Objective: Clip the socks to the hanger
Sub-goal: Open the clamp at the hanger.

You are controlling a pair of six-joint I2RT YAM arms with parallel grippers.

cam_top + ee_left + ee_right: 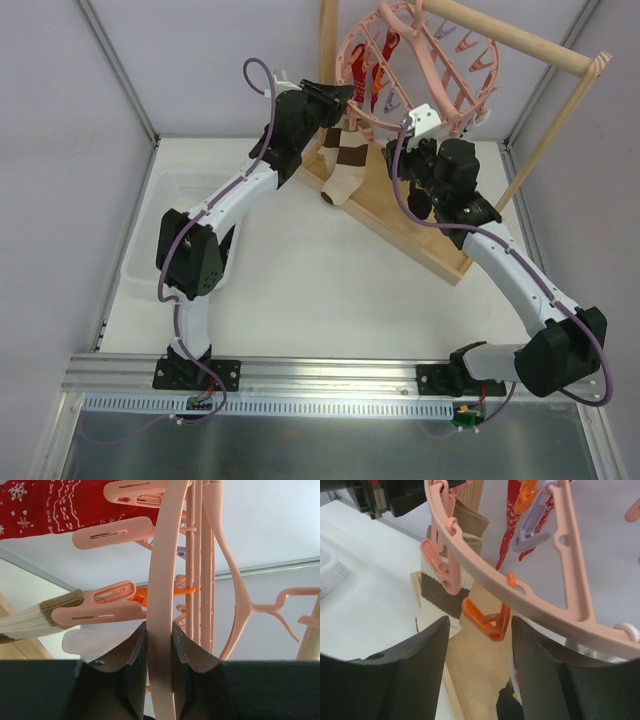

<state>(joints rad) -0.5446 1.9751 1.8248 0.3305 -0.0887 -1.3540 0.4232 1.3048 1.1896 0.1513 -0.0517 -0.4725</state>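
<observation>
White surface spreads nearest. Left jaws clamp the hanger rim at 8 o'clock; right jaws stand half-wide astride an orange clip. Best squeeze its tail squarely, rim held steady. A dark sock shows.

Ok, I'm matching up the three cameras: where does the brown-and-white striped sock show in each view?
Top external: the brown-and-white striped sock hangs upper centre, over the wooden base.
Left wrist: far left edge, cuff in a pink clip.
Right wrist: left of centre, below the rim.
Shared landmark: the pink ring hanger.
</observation>
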